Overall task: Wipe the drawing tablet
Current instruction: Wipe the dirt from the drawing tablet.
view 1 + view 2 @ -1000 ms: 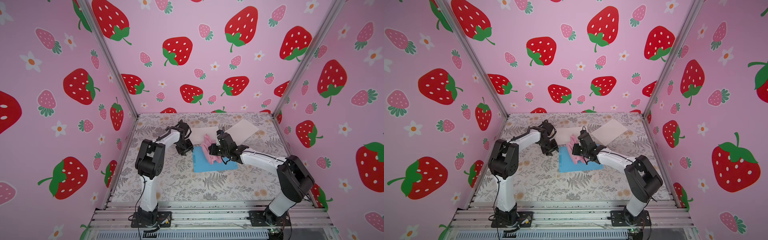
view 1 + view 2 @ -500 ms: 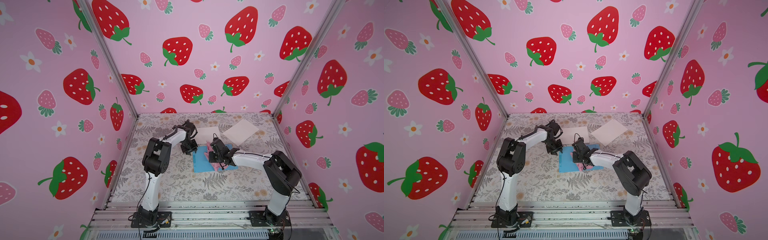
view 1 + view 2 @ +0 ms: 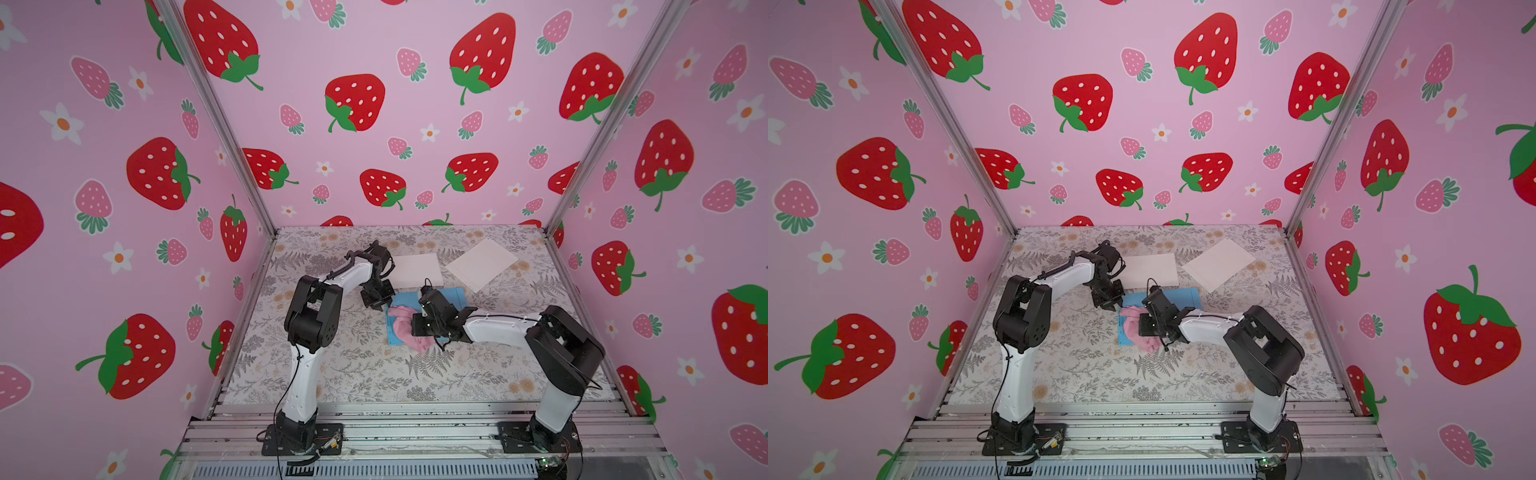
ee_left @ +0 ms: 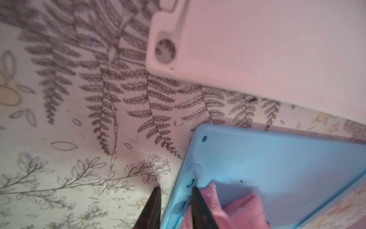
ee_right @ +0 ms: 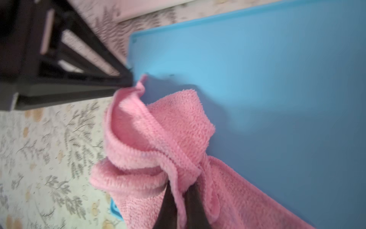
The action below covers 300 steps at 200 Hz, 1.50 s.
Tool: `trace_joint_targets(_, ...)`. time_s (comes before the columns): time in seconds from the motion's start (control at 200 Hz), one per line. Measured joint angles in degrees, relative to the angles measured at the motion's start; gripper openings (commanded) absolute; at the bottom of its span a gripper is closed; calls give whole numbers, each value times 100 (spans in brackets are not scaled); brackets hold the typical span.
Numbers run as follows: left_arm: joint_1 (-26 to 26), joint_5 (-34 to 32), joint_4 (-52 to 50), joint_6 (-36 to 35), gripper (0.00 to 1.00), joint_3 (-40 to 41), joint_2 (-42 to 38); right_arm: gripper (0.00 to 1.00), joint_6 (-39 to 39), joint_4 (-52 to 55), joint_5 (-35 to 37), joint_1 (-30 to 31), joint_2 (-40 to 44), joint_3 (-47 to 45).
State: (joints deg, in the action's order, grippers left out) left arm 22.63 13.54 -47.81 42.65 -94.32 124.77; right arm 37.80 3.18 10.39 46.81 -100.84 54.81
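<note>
2 arms, left arm [image 3: 307, 316] and right arm [image 3: 498, 328], stand on the aluminium rail [image 3: 415, 424], nearer the camera than the drawing tablet [image 3: 451, 297].

1 fern-print mat [image 3: 365, 374] covers the floor under the tablet.

1 tablet, blue, lying flat on the mat.

1 pink cloth [image 5: 158, 138] is bunched on the tablet's left part, its near end reaching past the tablet's near edge.

Right gripper [image 5: 180, 195]: clamped on a fold of the cloth, over the tablet.

Left gripper [image 4: 176, 188]: jaws apart, astride the tablet's left rim. 1 finger is over the mat, 1 over the tablet beside the cloth.

Beyond the tablet, count 2:
- left white board [image 3: 415, 270], just beside the tablet's far edge
- right white board [image 3: 482, 264], turned diagonal, off the tablet's far right corner

3 pink strawberry-print walls [image 3: 374, 62] enclose the floor on the tablet's left, right and far sides.
</note>
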Motion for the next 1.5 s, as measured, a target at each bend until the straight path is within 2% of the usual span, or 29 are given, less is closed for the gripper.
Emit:
trace_joint_targets(0.105, -2, 2, 0, -50, 27, 0, 0, 0, -42, -15, -46, 234, -107, 258)
trace_joint_targets(0.225, -2, 15, 0, -90, 26, 0, 0, 0, 66, -190, -275, 743, -739, 929)
trace_joint_targets(0.325, -2, 24, 2, -107, 26, 2, 0, 0, 256, -339, -455, 846, -813, 850)
trace_joint_targets(0.415, -4, 39, 17, -111, 26, 13, -7, 0, 404, -286, -433, 442, -367, 249)
trace_joint_targets(0.565, -4, 39, 46, -127, 26, 55, -26, 0, 560, 210, -114, -675, 686, -629)
trace_joint_targets(0.635, -4, 39, 63, -131, 25, 74, -39, 0, 581, 417, 81, -809, 837, -651)
trace_joint_targets(0.695, -4, 39, 85, -133, 25, 101, -57, 0, 564, 579, 118, -577, 629, -367)
trace_joint_targets(0.81, -4, 39, 109, -131, 25, 127, -70, 0, 527, 553, 26, 140, -234, 741)
trace_joint_targets(0.936, -9, 39, 153, -131, 25, 225, -127, 0, 623, 315, -337, 352, -647, 1139)
trace_joint_targets(1.001, -13, 39, 216, -129, 25, 295, -166, 0, 754, 385, -389, 17, -597, 927)
trace_joint_targets(1.076, -13, 37, 289, -129, 25, 374, -212, 0, 914, 573, -328, -684, -380, 494)
trace_joint_targets(1.266, -24, 39, 428, -127, 25, 516, -293, 0, 1189, 1679, 542, -2358, 1069, -319)
trace_joint_targets(1.411, -28, 37, 522, -125, 24, 608, -352, 0, 1510, 2575, 772, -3163, 1449, -352)
trace_joint_targets(1.501, -31, 37, 540, -127, 24, 623, -367, 0, 1611, 2929, 802, -3432, 1464, -332)
